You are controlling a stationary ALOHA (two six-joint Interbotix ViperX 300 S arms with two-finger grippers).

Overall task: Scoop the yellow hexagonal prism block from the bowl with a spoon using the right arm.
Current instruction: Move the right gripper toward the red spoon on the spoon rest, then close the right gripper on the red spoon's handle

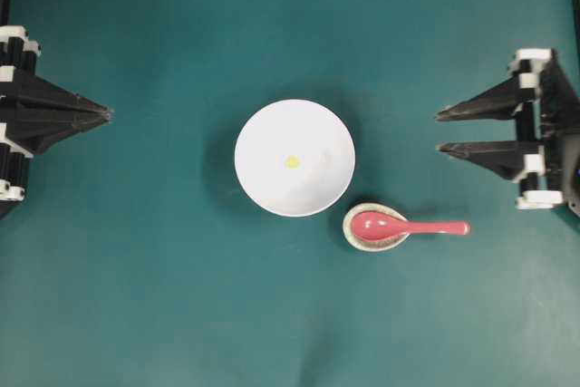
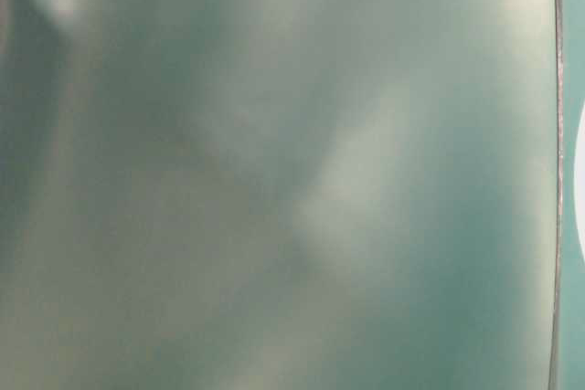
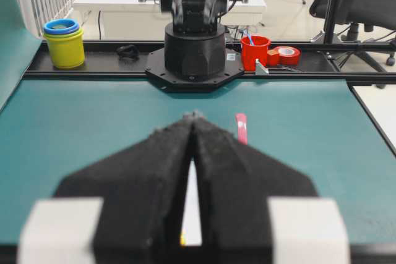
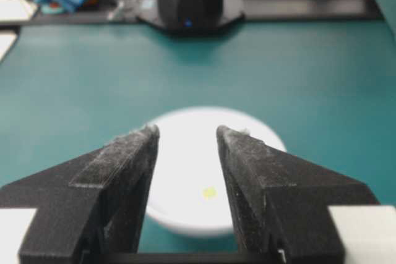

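While nothing is yet held, the step is the approach to the spoon.
Overhead: right gripper (image 1: 444, 131) jaws apart, empty; left gripper (image 1: 107, 114) jaws together; yellow hexagonal prism block (image 1: 292, 161) in the bowl (image 1: 263, 138); spoon (image 1: 408, 227) resting on a speckled dish (image 1: 349, 228).
Table-level: blurred, perhaps just the mat.
Right wrist: bowl and block ahead.
Next: take the spoon's handle.

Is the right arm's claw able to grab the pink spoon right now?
Probably yes. The right gripper is open, and the spoon lies with its handle sticking out of the small dish toward that side, nothing between them.
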